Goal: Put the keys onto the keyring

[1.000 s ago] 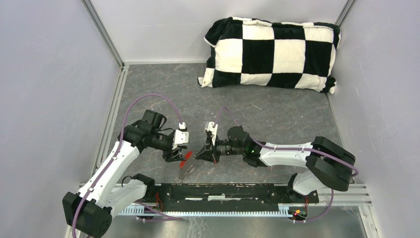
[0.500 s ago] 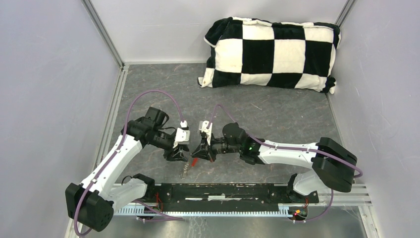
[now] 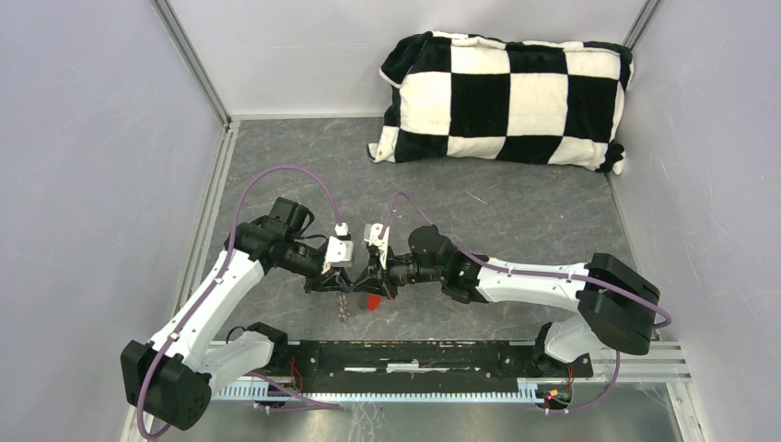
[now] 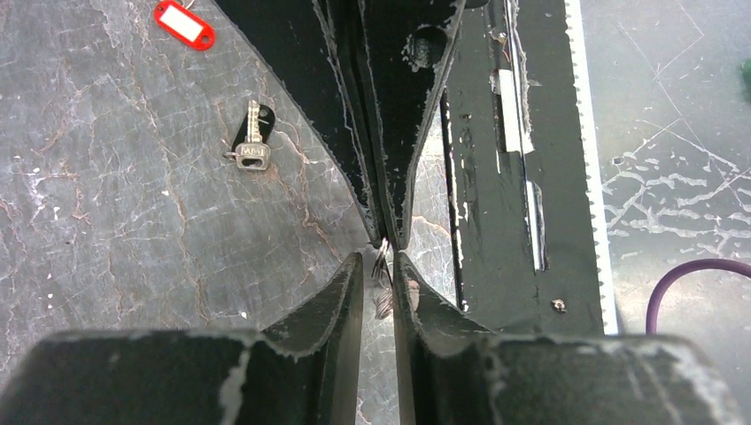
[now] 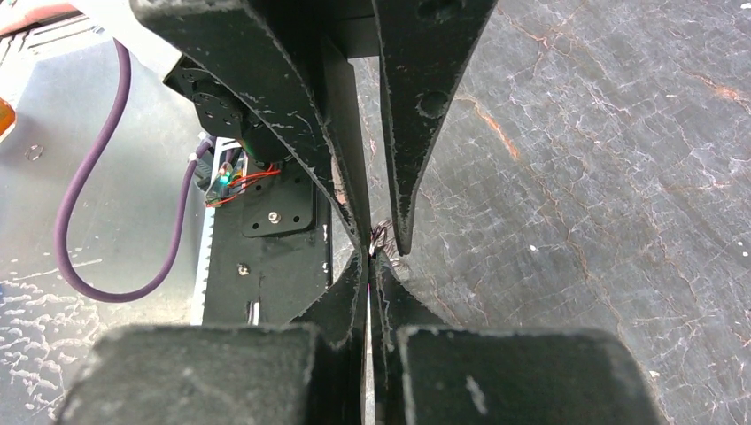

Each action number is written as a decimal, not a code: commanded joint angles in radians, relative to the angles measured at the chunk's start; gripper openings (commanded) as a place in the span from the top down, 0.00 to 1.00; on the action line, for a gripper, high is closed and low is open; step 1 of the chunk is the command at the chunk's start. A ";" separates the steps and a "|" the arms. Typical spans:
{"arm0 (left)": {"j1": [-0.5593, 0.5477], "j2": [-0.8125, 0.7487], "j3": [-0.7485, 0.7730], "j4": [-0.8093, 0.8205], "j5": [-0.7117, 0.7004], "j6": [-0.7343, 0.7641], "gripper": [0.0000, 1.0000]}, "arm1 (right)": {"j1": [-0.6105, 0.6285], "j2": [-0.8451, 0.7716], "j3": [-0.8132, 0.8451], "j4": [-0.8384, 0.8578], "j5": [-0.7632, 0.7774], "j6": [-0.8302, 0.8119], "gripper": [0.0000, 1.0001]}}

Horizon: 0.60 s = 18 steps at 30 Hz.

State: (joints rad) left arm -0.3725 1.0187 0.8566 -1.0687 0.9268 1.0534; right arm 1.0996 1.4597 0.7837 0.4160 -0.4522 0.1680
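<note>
The right gripper (image 5: 368,266) is squeezed shut on some tiny silver rings (image 4: 383,279), held up in the air. The left gripper (image 4: 379,258) meets it tip to tip. Its jaws are a little open and the rings sit in that thin gap. A key (image 4: 252,146) lies flat on the table (image 4: 115,204), ahead of the left jaws and off to one side. The red fob (image 4: 184,24) lies farther ahead on that side. The table is grey and marbled, with a black rail (image 4: 483,177) at the near edge. The walls (image 3: 92,138) are pale. A black-and-white checked pillow (image 3: 502,97) lies far behind both jaws.
</note>
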 commanded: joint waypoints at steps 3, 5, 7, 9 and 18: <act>-0.003 -0.014 0.092 -0.022 0.037 0.024 0.71 | 0.015 0.000 0.051 0.009 -0.040 -0.030 1.00; -0.003 -0.012 0.121 -0.066 0.043 0.047 0.64 | 0.015 -0.004 0.052 0.010 -0.042 -0.029 1.00; -0.003 -0.010 0.136 -0.108 0.049 0.070 0.61 | 0.014 -0.007 0.053 0.021 -0.045 -0.023 1.00; -0.005 -0.009 0.137 -0.137 0.049 0.092 0.60 | 0.013 -0.007 0.054 0.033 -0.049 -0.015 1.00; -0.006 -0.010 0.122 -0.175 0.033 0.138 0.62 | 0.014 -0.014 0.065 0.023 -0.058 -0.014 1.00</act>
State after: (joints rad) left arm -0.3737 1.0183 0.9623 -1.2064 0.9291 1.1110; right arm 1.1084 1.4601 0.8009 0.3969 -0.4953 0.1570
